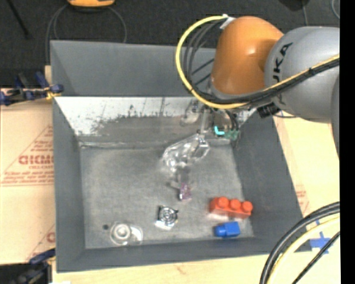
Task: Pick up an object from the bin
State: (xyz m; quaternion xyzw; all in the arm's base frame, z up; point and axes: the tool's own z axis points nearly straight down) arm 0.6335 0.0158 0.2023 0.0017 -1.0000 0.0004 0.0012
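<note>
My claw [208,134] hung low at 1 o'clock in the bin [68,176], just beside a crumpled clear plastic piece [180,155] lying near the floor's middle, toward 12. I could not tell how far the claw stood open, nor whether it had hold of the plastic. A small purple bit [185,191] lay at 6 o'clock of that piece. A red brick [231,206] and a blue block [226,230] sat at 4 to 5 o'clock, a silver metal part [165,218] at 6, and a pale round cap [123,233] at 7. By my reading the grasp itself was in hand; next would come a sure grip on the plastic, then a straight lift.
</note>
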